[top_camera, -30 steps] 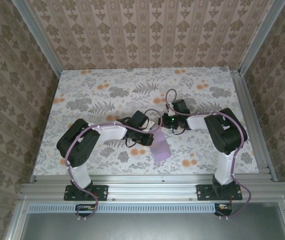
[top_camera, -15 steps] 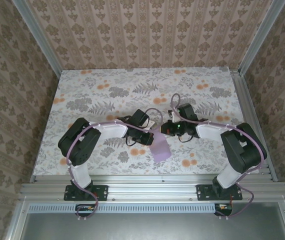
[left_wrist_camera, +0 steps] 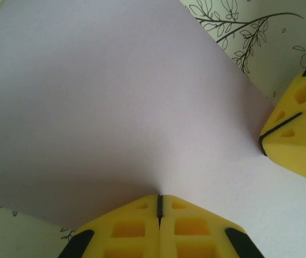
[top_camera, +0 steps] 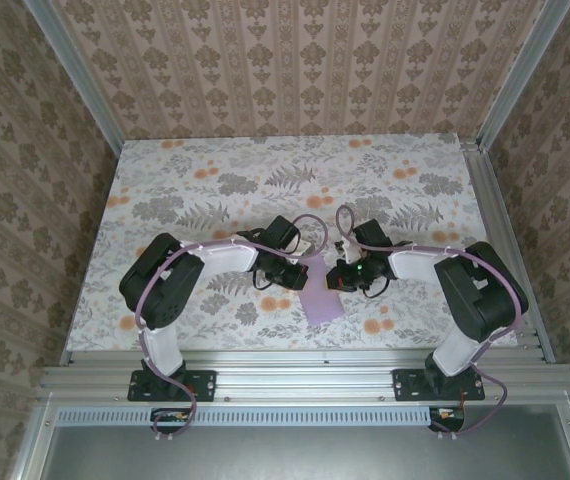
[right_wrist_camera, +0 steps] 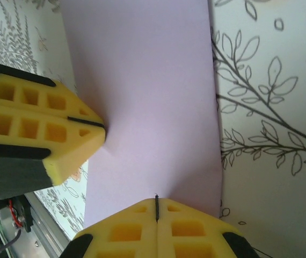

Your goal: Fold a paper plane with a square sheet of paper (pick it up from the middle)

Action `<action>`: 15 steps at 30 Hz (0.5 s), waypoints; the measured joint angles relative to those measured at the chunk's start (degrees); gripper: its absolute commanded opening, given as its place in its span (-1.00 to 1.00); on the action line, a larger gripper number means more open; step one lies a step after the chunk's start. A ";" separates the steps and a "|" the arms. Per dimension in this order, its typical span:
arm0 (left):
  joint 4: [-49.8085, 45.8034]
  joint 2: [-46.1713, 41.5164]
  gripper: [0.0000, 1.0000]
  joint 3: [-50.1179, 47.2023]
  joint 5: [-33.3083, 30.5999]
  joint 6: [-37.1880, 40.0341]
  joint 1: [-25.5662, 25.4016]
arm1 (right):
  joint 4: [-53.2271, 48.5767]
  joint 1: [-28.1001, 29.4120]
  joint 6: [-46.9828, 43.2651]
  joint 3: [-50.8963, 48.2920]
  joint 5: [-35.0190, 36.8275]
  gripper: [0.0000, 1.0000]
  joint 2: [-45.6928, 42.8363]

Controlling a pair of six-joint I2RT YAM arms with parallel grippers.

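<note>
The square sheet of paper (top_camera: 322,304) is pale lilac and sits between the two arms near the table's front edge, its near end drooping toward the table. My left gripper (top_camera: 308,272) is shut on one edge of it, with a pucker in the paper at the tips (left_wrist_camera: 160,200). My right gripper (top_camera: 337,281) is shut on the opposite edge (right_wrist_camera: 157,200). The two grippers pinch close together; the right fingers (left_wrist_camera: 298,129) show in the left wrist view and the left fingers (right_wrist_camera: 45,121) in the right wrist view. The sheet (right_wrist_camera: 147,97) looks smooth. The paper plane is out of view.
The floral tabletop (top_camera: 215,180) spreads behind and beside the arms. Aluminium rails (top_camera: 295,378) run along the front edge and up the sides (top_camera: 500,240). Patterned walls close in the back and both sides.
The right arm's elbow swung out to the right and dropped, and its gripper moved nearer and onto the sheet beside the left gripper. The left arm barely moved.
</note>
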 measured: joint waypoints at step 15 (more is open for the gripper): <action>-0.85 0.46 -0.94 0.61 0.74 0.94 0.37 | -0.04 0.57 -0.90 -5.31 -0.04 -1.00 -3.08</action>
